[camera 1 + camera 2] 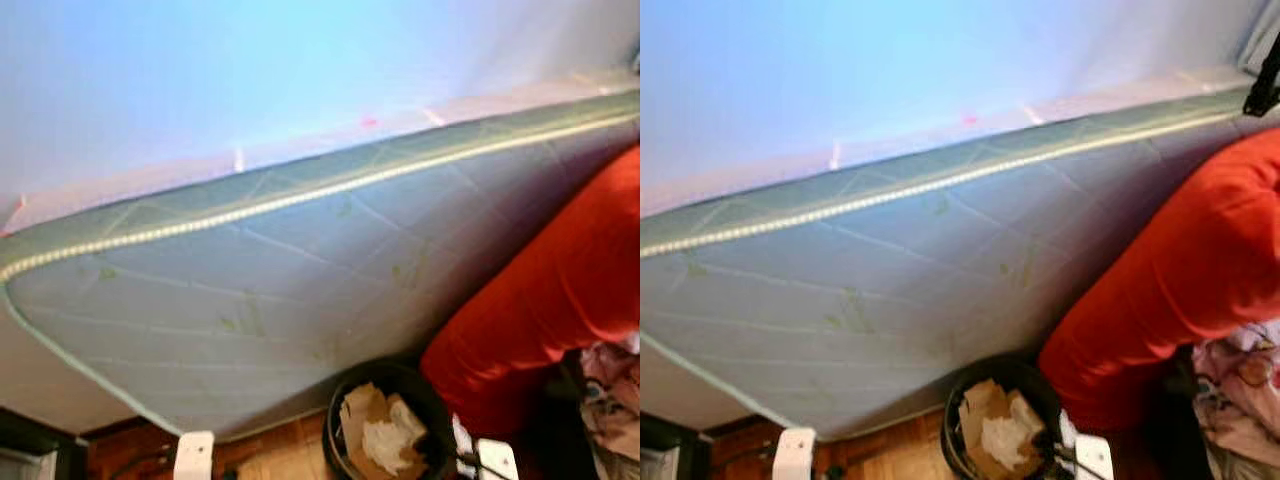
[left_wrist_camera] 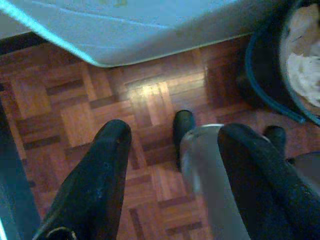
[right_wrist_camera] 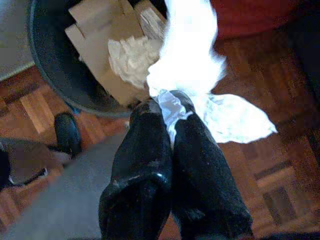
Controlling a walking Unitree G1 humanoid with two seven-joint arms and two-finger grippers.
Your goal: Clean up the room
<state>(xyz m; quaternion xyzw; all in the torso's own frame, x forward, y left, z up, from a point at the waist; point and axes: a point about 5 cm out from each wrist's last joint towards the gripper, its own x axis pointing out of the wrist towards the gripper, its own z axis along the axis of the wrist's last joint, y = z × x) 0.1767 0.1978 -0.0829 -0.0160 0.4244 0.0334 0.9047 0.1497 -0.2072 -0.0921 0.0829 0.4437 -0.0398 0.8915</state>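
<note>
Jaws of the right gripper (image 3: 167,107) are clamped on a white crumpled wrapper (image 3: 192,65), plastic or tissue by the look of it, held just beside the bin's rim; the left gripper (image 2: 172,150) hangs with jaws spread, holding nothing, above the parquet floor (image 2: 75,110). A quilted mattress (image 1: 280,290) leans overhead, a red cushion (image 1: 560,290) beside it. The black bin (image 1: 345,400) below holds cardboard (image 3: 92,37) and crumpled paper (image 3: 130,57).

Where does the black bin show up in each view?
Left eye: bin, bottom centre-right, below the mattress.
Right eye: bin, bottom centre.
Left wrist: bin, upper right corner.
Right wrist: bin, upper left, beyond the right gripper.
Shared landmark: cardboard inside.
</note>
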